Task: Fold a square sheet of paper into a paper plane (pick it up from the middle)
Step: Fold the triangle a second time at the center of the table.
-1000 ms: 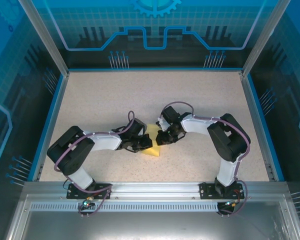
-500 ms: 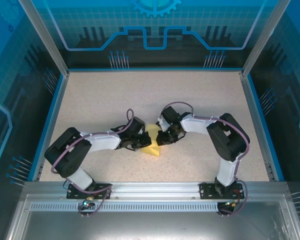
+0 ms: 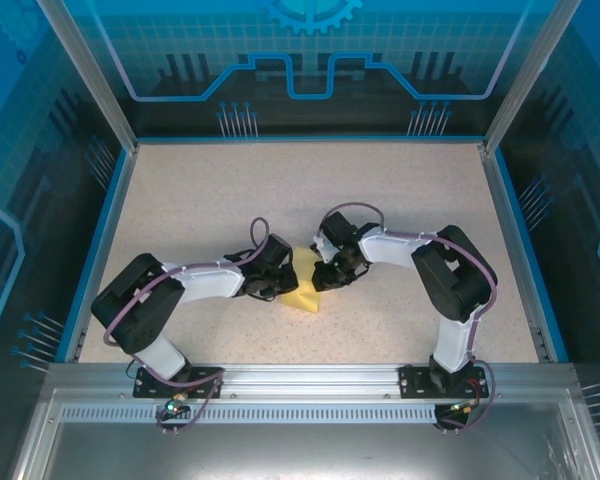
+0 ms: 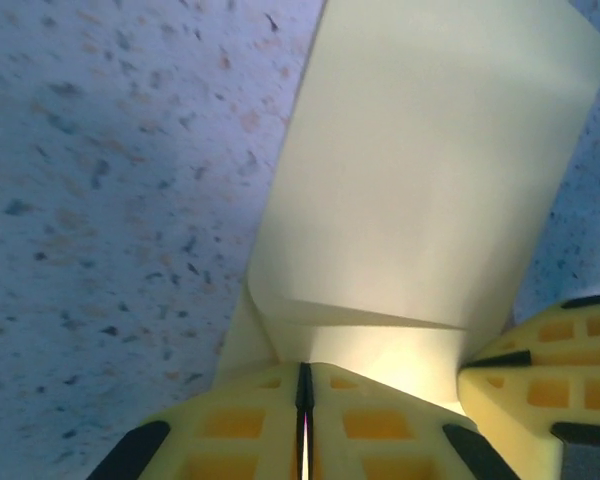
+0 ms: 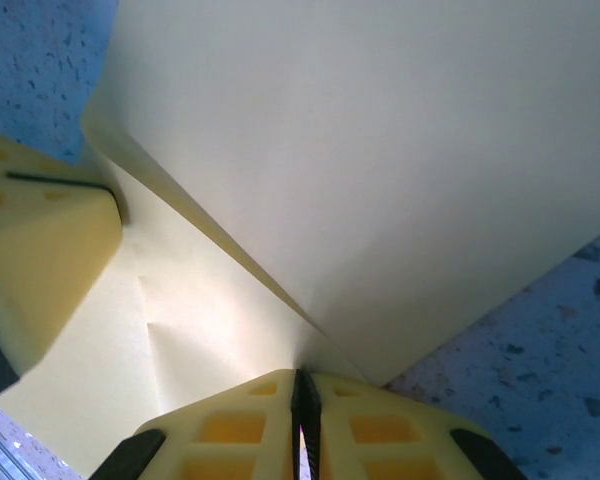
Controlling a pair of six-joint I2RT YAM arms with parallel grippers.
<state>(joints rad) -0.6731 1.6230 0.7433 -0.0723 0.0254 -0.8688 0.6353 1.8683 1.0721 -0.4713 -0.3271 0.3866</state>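
Left end effector and right end effector were each clamped on opposite sides of the folded yellow paper near the table's front middle; uneven pulling could have torn it or skewed the crease.

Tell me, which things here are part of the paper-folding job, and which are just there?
Part of the job:
yellow sheet of paper, partly folded
left gripper and right gripper, both pinching it

Just there:
speckled table
blue enclosure walls
metal front rail
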